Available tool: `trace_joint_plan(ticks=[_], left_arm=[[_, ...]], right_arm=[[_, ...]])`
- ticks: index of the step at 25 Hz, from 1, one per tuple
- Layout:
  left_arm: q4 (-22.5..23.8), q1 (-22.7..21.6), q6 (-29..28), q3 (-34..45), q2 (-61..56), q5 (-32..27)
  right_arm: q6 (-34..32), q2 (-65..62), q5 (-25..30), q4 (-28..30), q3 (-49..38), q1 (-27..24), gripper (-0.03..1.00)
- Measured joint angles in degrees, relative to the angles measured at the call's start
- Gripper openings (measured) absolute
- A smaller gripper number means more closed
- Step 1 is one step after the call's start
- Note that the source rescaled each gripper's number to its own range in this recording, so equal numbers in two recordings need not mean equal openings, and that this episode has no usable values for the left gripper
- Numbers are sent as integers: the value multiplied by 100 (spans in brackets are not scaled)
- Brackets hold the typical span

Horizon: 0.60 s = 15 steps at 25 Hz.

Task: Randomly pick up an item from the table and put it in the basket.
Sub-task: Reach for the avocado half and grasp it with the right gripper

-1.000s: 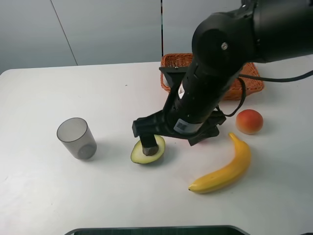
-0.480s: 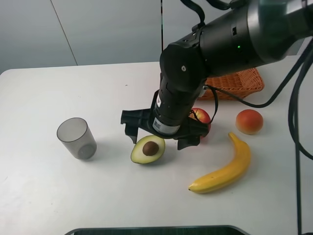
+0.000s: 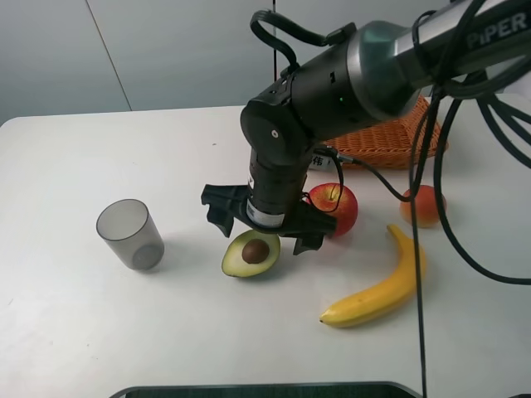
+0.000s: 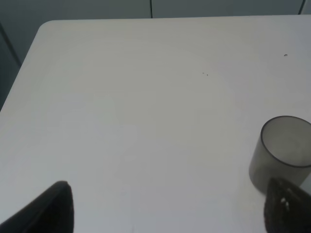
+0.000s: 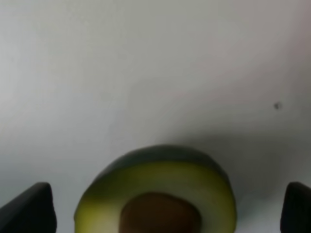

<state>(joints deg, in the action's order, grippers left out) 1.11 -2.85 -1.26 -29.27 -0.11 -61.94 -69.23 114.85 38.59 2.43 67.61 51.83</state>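
Observation:
The halved avocado [image 3: 250, 253] lies cut side up on the white table [image 3: 75, 332], its brown pit showing. My right gripper [image 3: 260, 226] hangs just over its far edge, open, with one finger on each side and nothing held. The right wrist view shows the avocado [image 5: 158, 189] close below, between the two fingertips [image 5: 29, 209]. The wicker basket [image 3: 397, 139] sits at the back right, partly hidden by my right arm. My left gripper [image 4: 167, 213] is open and empty over bare table, next to the grey cup [image 4: 282, 148]; it is out of the exterior view.
A red apple [image 3: 338, 207] sits right beside the right gripper. A peach-coloured fruit [image 3: 425, 205] and a yellow banana [image 3: 377, 290] lie to the right. The grey translucent cup [image 3: 129, 234] stands left of the avocado. Black cables hang at the right.
My right arm has swung left, uncovering the red apple. Its gripper, which was over the avocado's pit, now stands spread wide at the avocado's far edge.

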Motion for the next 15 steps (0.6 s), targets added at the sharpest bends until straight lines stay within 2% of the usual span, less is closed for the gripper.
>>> trace_joint_plan(ticks=[15], left_arm=[[0, 0, 0, 0, 0, 0]], right_arm=[[-345, 396, 92, 58, 251, 0, 100]])
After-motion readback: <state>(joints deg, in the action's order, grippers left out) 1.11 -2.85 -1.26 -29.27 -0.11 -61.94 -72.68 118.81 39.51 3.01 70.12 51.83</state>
